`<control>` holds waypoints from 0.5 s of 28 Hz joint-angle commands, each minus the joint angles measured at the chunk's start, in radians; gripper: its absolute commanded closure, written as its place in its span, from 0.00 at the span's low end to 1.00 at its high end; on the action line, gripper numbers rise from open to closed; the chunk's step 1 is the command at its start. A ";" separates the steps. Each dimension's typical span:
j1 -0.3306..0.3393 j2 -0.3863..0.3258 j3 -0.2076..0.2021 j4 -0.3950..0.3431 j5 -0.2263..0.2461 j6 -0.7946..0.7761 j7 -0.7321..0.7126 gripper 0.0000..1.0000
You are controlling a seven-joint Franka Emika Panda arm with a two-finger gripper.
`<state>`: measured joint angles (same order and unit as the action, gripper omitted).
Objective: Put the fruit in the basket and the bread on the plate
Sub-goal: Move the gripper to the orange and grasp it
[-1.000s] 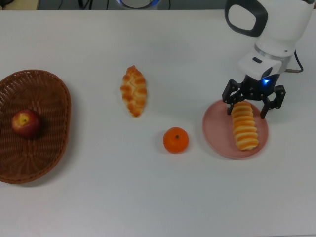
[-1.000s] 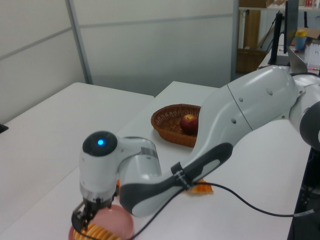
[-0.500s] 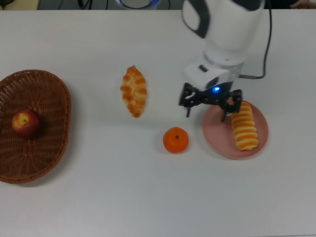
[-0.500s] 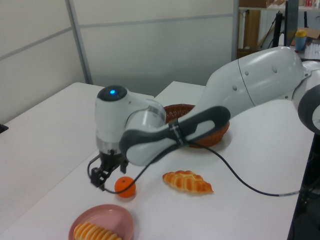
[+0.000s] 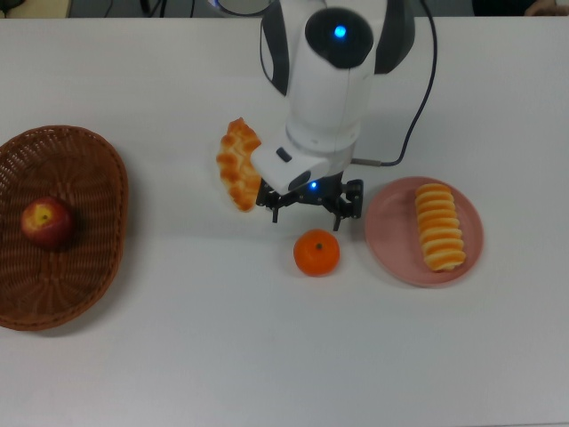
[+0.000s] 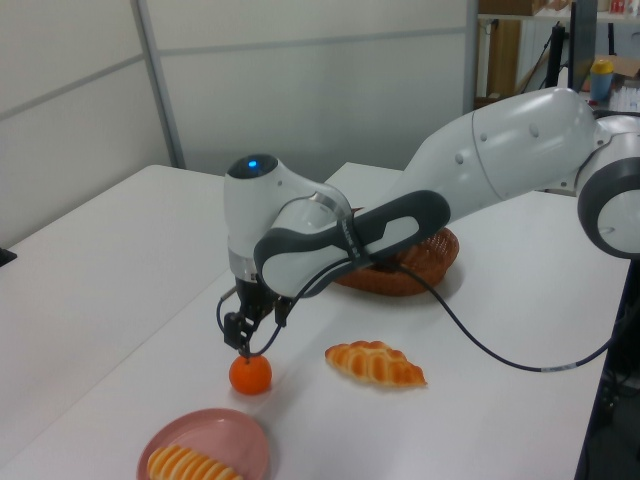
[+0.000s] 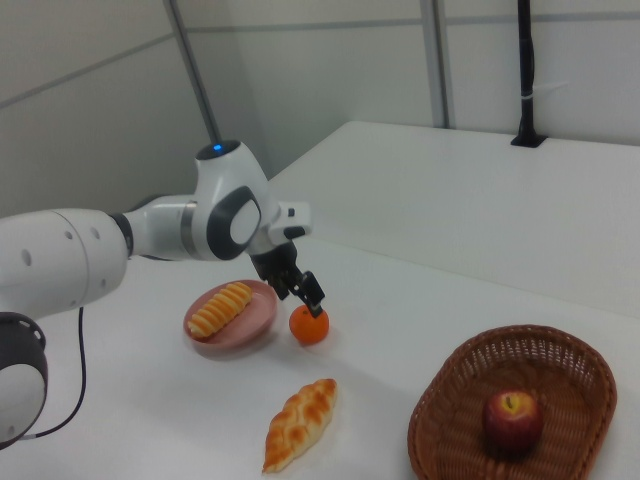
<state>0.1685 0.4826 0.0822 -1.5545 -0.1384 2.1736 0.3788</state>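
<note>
White surface carries everything. Jaws hang spread wide and empty just above the tangerine, a black finger and its partner apart in the top view, nothing between them. Gripper sits slightly toward the top view's upper edge from the tangerine; in the left view the gripper tips are just over the fruit's top, contact cannot be told. Right view shows gripper right above the tangerine too.

Braided pastry lies on the surface just beside the jaws on the top view's left, partly covered by the white arm. In the left view the pastry lies on the left view's right of the tangerine, apart from it.

Pink plate sits near the jaws on the top view's right, with the ribbed roll lying lengthwise on it. Plate is near the tangerine but not touching.

Wicker basket is well apart from the jaws at the top view's left edge, apple inside it. Right view shows the basket at lower right with the apple resting on its floor.

Blue light glows on the arm's top. Black cable runs off the wrist.
</note>
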 commanded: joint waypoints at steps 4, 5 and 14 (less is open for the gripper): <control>0.017 0.051 0.005 -0.019 -0.038 0.058 -0.009 0.00; 0.019 0.053 0.007 -0.021 -0.041 0.061 -0.009 0.00; 0.019 0.073 0.007 -0.021 -0.046 0.126 -0.008 0.00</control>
<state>0.1884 0.5545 0.0903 -1.5576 -0.1668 2.2541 0.3780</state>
